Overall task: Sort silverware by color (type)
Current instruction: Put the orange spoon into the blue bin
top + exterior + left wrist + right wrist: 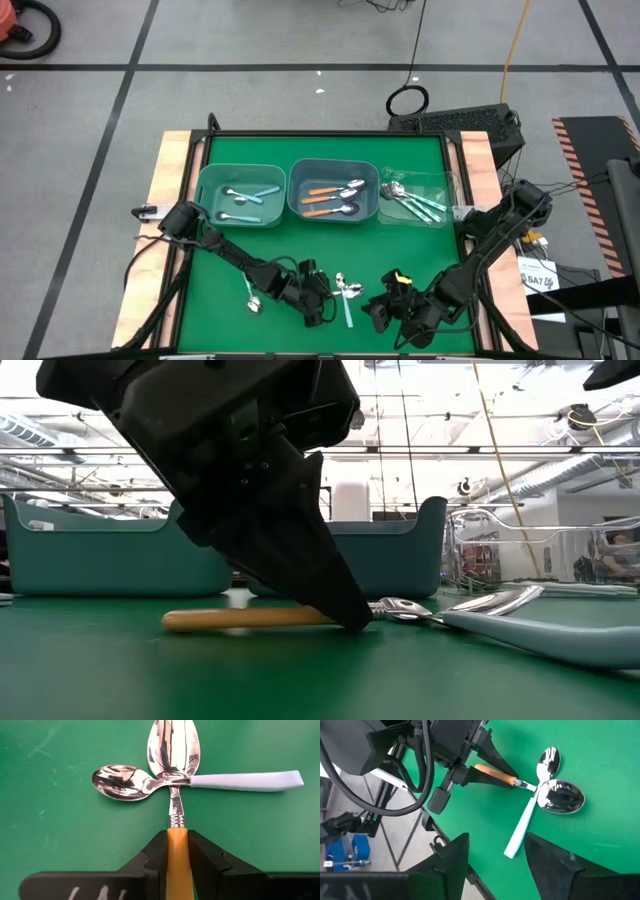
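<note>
An orange-handled spoon [173, 750] and a light-blue-handled spoon [245, 781] lie crossed on the green mat near the table's near edge [345, 290]. The blue one's neck lies over the orange one's neck. My left gripper [177, 857] is shut on the orange handle. My right gripper [497, 842] is open to the right of the pair [385, 305]. Its fingers hang well above the mat and touch nothing. Another spoon [252, 296] lies by the left arm. My left gripper pinches the orange spoon's handle [177, 840] between its two fingers, just behind the metal collar. The fingers [335, 595] slant down from above, pointing along the handle toward the bowl. The spoon lies flat on the mat [240, 620], its neck under the blue spoon.
Three bins stand in a row at the far side. The left bin [212, 180] holds light-blue spoons, the middle bin [296, 175] orange ones, and the clear right bin [452, 190] teal-green ones. Open green mat [300, 245] lies between the bins and both grippers.
</note>
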Tool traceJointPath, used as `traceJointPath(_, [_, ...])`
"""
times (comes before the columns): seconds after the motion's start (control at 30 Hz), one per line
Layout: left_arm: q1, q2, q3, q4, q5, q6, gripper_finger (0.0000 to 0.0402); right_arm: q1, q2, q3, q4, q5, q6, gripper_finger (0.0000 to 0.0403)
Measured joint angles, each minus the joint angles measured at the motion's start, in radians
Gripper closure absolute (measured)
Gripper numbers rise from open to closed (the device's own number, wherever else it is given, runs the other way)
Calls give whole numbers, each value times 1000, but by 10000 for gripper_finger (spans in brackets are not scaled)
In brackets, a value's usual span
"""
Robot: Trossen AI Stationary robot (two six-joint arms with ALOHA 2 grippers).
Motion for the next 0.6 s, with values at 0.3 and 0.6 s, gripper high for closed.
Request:
traceJointPath(0.3, [-10, -33, -2, -71, 12, -96, 336, 0, -1, 0, -9, 2, 12, 218])
traceJointPath(0.6, [-7, -75, 0, -97, 12, -104, 337, -17, 0, 0, -24, 41, -13, 218])
